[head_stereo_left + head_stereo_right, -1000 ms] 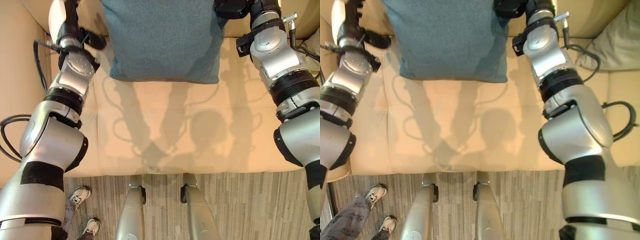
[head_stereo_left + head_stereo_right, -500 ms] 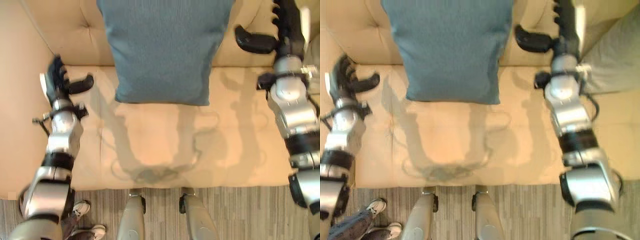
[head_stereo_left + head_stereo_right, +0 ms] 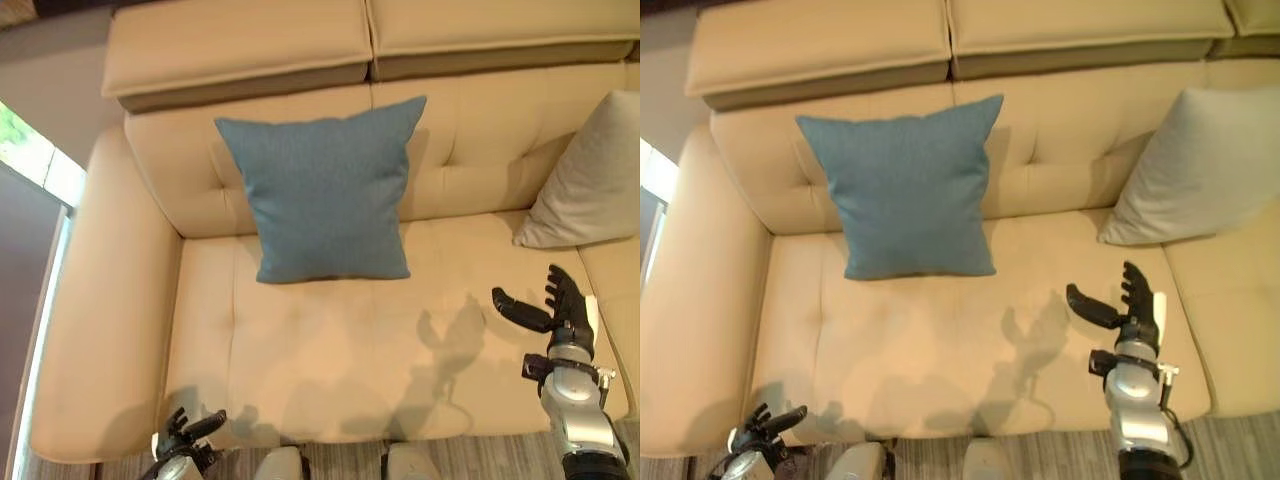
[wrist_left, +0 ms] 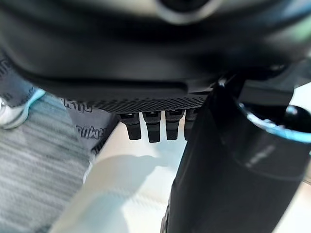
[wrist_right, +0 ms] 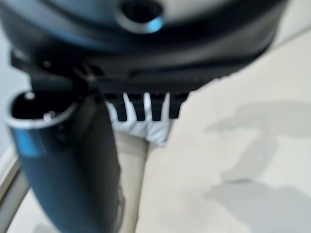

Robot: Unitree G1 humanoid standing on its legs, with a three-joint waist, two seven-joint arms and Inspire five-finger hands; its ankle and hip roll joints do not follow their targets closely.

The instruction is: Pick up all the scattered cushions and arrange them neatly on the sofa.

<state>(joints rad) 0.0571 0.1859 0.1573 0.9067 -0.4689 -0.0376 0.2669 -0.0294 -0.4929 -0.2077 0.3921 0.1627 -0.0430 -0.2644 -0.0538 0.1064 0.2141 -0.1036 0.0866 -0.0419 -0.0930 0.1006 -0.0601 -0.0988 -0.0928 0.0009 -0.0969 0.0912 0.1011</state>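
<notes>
My right hand [image 3: 1127,310] hangs over the front right part of the sofa's seat, fingers straight and spread, thumb held out to the side, gripping nothing; its wrist view confirms the fingers extended with only bare seat and the pale cushion's edge past them. I read that as a hand kept free on purpose, clear of anything it might drag. My left hand [image 3: 770,423] sits low at the seat's front left corner, just off the front edge, fingers loosely open and empty, and in its wrist view I can make out a person's trouser leg and shoe on the carpet beyond it. Moving outward, the blue cushion [image 3: 325,200] stands upright against the backrest of the sofa [image 3: 330,370] toward the left of the seat, its bottom edge on the seat at the back and its top corners leaning into the backrest, which is why it holds itself up with no hand near it. It looks only slightly tilted, so I'd call it placed. Further right, the grey cushion [image 3: 1195,170] leans at a tilt into the seat's back right, over the seam with the next section. Both hands stand well apart from either cushion. The grey one may still want straightening, and I can't see whether others lie on the floor.
</notes>
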